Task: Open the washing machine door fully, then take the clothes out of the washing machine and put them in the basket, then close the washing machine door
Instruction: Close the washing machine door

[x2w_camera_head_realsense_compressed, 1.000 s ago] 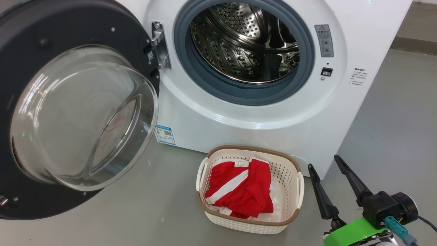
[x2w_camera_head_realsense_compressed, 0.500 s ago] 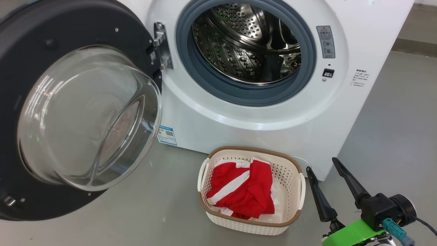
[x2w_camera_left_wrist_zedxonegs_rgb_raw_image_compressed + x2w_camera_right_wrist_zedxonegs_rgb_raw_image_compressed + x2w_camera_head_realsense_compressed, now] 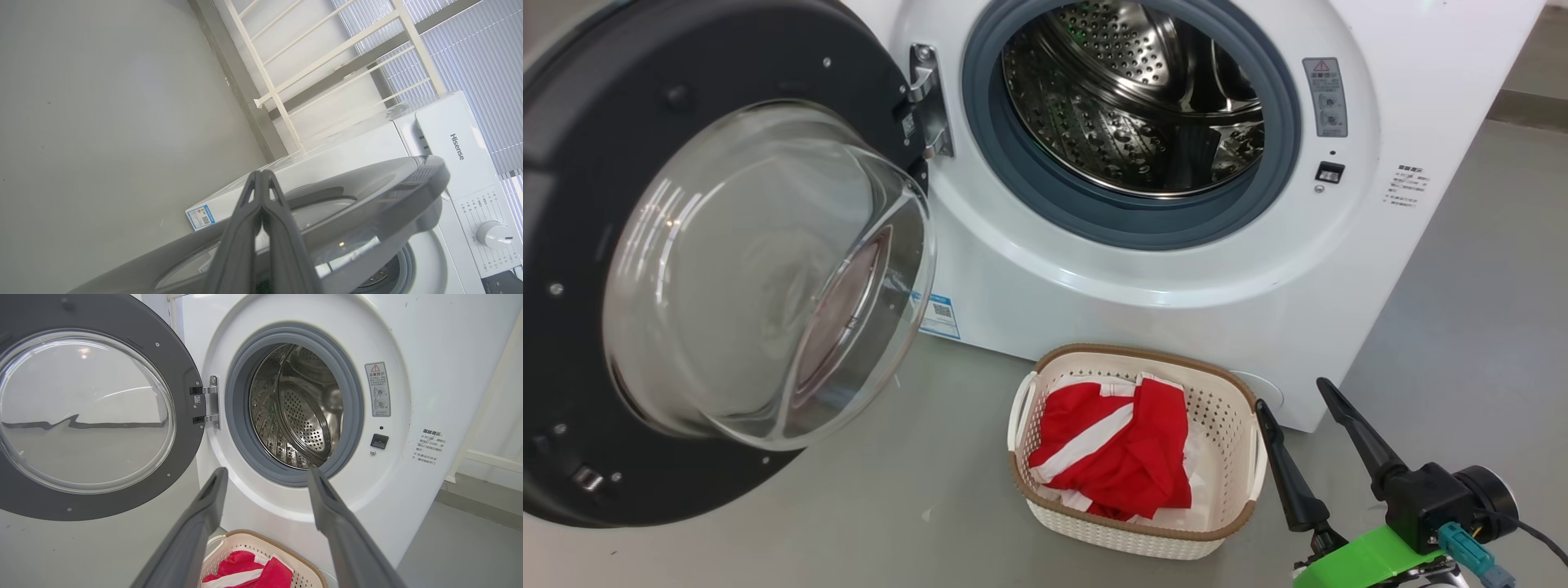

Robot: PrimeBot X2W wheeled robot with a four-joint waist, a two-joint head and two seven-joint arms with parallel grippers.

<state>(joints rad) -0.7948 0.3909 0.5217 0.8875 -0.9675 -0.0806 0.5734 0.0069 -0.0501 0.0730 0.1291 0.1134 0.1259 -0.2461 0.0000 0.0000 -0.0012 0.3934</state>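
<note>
The washing machine [image 3: 1143,278] stood at the far side, its steel drum [image 3: 1135,106] bare as far as I could see in, so I judged the unloading done. The washing machine door [image 3: 572,180] hung wide open on its hinge [image 3: 929,102] at the left of the opening, glass bowl [image 3: 768,269] facing me. On the floor [image 3: 890,498] just in front of the machine, below the opening, sat the basket [image 3: 1131,349], with the clothes [image 3: 1119,457] lying in it as a red and white heap. That left only the closing, which I took to be the step in hand. My right gripper [image 3: 1292,394] hovered near the basket's right side, jaws spread wide and holding nothing. My left gripper [image 3: 261,174] was behind the door at its outer face, jaws pressed together with nothing between them; whether they touched the door I could not tell. Next I would need to push that outer face with the shut jaws, sweeping the door rightward round its hinge until the bowl seated in the grey gasket [image 3: 1135,230] and the door caught, keeping the right arm clear of the swing
</note>
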